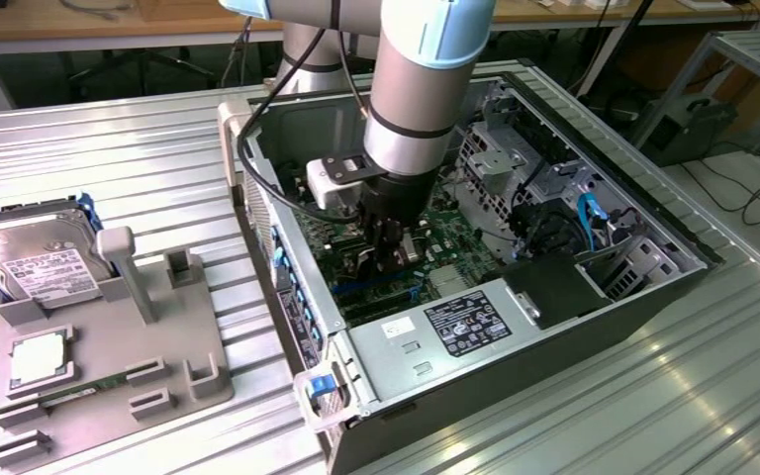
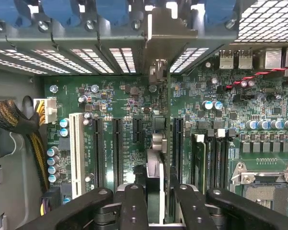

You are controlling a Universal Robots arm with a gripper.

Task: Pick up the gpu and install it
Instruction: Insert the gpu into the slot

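Note:
The gpu [image 2: 155, 172] appears edge-on in the wrist view, as a thin black card standing upright over the green motherboard [image 2: 125, 100] between two black expansion slots. Its pale metal bracket [image 2: 159, 28] meets the case's rear slot wall. My gripper [image 2: 158, 208] is shut on the card, with one black finger [image 2: 134, 206] on each side of it. In the exterior view the gripper [image 1: 391, 259] reaches down into the open computer case [image 1: 644, 213], low over the motherboard. Whether the card is fully seated in its slot I cannot tell.
A grey fixture tray [image 1: 155, 356] on the exterior view's left holds a silver hard drive [image 1: 37, 262], a processor chip [image 1: 40, 358] and a green memory stick [image 1: 83, 391]. Inside the case are the power supply [image 1: 466, 322], a drive cage [image 1: 506, 148], cables [image 2: 12, 120] and the processor socket [image 2: 266, 187].

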